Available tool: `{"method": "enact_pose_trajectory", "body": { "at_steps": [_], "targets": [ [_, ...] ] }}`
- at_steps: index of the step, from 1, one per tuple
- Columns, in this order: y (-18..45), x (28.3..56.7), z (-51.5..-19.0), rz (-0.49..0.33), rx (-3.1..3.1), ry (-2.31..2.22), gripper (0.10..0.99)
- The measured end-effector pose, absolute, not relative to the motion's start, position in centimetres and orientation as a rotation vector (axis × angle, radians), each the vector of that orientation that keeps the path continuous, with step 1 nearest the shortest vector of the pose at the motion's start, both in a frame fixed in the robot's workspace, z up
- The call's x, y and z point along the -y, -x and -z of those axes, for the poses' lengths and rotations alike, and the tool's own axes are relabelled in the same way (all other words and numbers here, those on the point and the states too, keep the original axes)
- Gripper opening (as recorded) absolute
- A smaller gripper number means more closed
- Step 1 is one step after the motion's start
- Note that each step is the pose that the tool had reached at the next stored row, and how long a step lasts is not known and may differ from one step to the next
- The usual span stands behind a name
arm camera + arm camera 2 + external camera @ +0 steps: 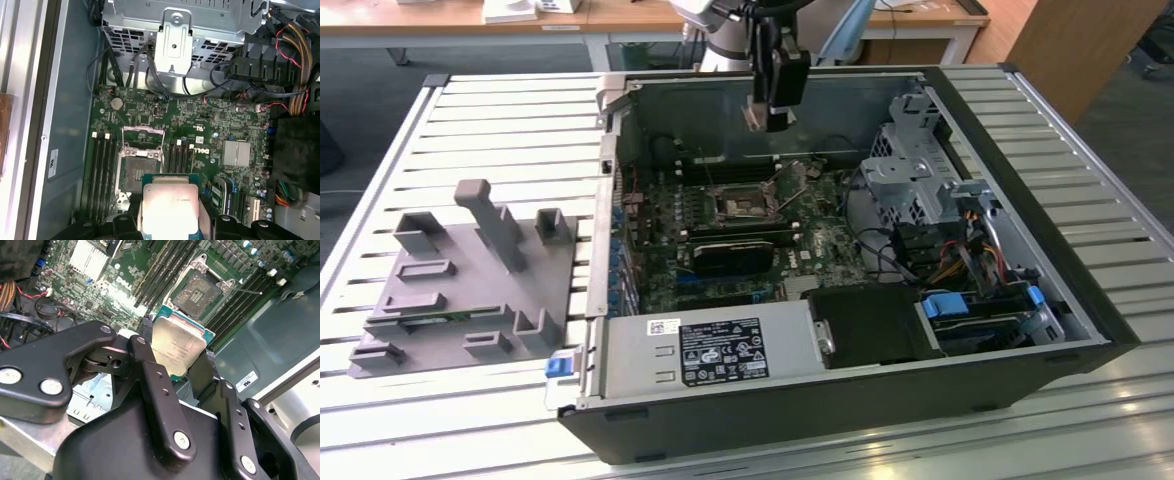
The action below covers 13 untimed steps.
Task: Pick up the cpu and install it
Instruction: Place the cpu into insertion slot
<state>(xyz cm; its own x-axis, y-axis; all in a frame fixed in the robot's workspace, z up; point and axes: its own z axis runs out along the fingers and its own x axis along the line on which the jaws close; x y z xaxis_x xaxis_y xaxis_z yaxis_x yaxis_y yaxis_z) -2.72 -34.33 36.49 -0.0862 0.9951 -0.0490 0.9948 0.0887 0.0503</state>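
Note:
The cpu (178, 343), a flat square chip with a shiny silver top and a thin green-tan edge, is clamped between the black fingers of my gripper (176, 359), which is shut on it. In the exterior view the gripper (770, 112) hangs over the rear part of the open computer case, well above the motherboard. The open cpu socket (744, 205) lies on the board below it with its metal frame lifted. Both wrist views show the cpu (170, 206) held apart from the empty socket (141, 167), which sits just beyond the chip's edge (200, 286).
The black case (1067, 300) lies open on a white slatted table. Inside are memory slots (102, 175), a black card (740, 252), a metal drive cage (914, 165), bundled cables (947, 250) and the power supply (707, 350). A grey fixture tray (467, 290) stands at the exterior view's left.

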Motion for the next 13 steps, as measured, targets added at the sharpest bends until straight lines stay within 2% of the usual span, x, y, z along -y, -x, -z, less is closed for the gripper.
{"method": "enact_pose_trajectory", "body": {
  "at_steps": [13],
  "targets": [
    [2.74, 34.27, -35.41, -0.001, -2.200, -2.136, 0.537]
  ]
}}
